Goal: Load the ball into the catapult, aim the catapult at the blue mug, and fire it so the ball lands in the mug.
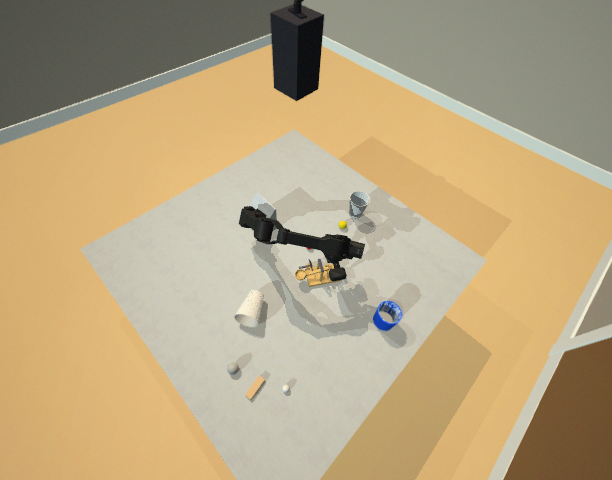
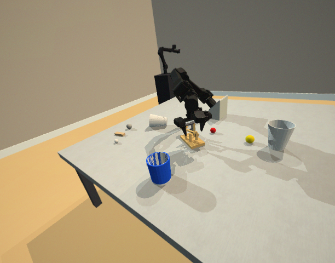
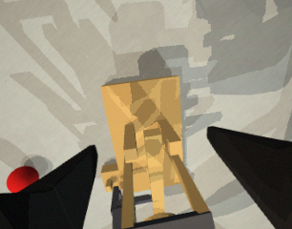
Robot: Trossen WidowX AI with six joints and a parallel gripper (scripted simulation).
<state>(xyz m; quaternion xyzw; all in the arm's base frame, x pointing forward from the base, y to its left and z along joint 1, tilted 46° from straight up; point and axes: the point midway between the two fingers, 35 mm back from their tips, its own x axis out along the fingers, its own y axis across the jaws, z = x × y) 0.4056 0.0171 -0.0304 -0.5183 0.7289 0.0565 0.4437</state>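
Note:
The wooden catapult stands on the grey table, its round cup at the end away from the blue mug. No ball shows in the cup in the top view; in the wrist view the dark crossbar hides most of it. My gripper is open and empty, its fingers spread on either side above the catapult. A red ball lies beside the catapult, outside the fingers. The blue mug stands upright near the table edge.
A yellow ball lies near a grey bucket. A white cup lies tipped over. A grey ball, wooden block and small white ball lie beyond it.

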